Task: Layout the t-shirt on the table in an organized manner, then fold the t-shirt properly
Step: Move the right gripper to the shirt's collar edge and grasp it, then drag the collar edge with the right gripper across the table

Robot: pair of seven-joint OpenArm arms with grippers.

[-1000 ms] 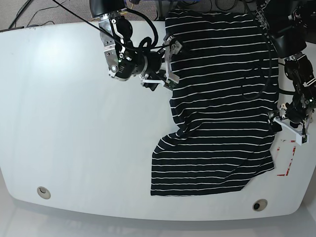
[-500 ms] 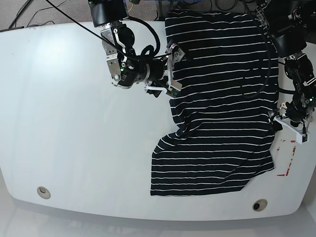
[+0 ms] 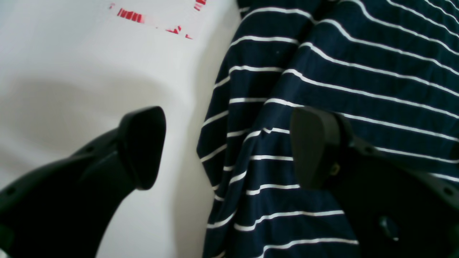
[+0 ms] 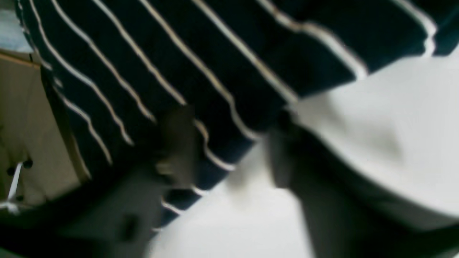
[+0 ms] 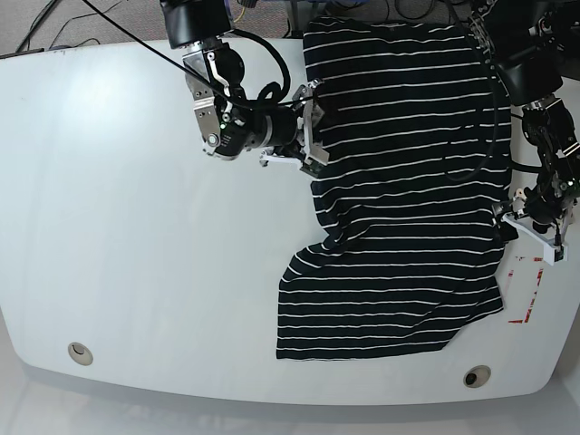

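Observation:
The dark navy t-shirt (image 5: 408,199) with thin white stripes lies spread over the right half of the white table (image 5: 136,227), its upper end reaching the far edge. My right gripper (image 5: 315,127) is at the shirt's upper left edge. In the blurred right wrist view its fingers (image 4: 179,143) stand apart, open, with the t-shirt's (image 4: 179,53) edge between them. My left gripper (image 5: 504,225) is at the shirt's right edge. In the left wrist view it (image 3: 229,147) is open, one finger over bare table (image 3: 89,71), the other over the t-shirt (image 3: 322,71).
A red marking (image 5: 526,290) sits on the table just right of the shirt's lower part, seen also as red marking (image 3: 131,16). Two round holes (image 5: 80,352) (image 5: 476,375) lie along the near edge. A black cable (image 5: 471,136) hangs over the shirt.
My right gripper has moved a little toward the table's near edge, along the shirt's left edge, and its fingers have drawn a little closer. The left gripper and the shirt have stayed where they were.

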